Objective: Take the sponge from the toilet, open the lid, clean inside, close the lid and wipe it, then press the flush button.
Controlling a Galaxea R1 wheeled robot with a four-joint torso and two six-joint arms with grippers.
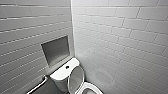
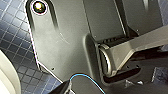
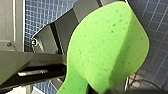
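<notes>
At the lower centre of the head view we see the toilet (image 1: 60, 74), its lid (image 1: 76, 79) standing upright. The right gripper (image 3: 111, 90) pinches the bent sponge (image 3: 107, 47); we cannot tell how the left gripper's jaws stand.

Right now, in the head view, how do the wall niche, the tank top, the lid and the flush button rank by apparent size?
1. wall niche, largest.
2. tank top and the raised lid: they look too alike to rank.
3. flush button, smallest by far.
</notes>
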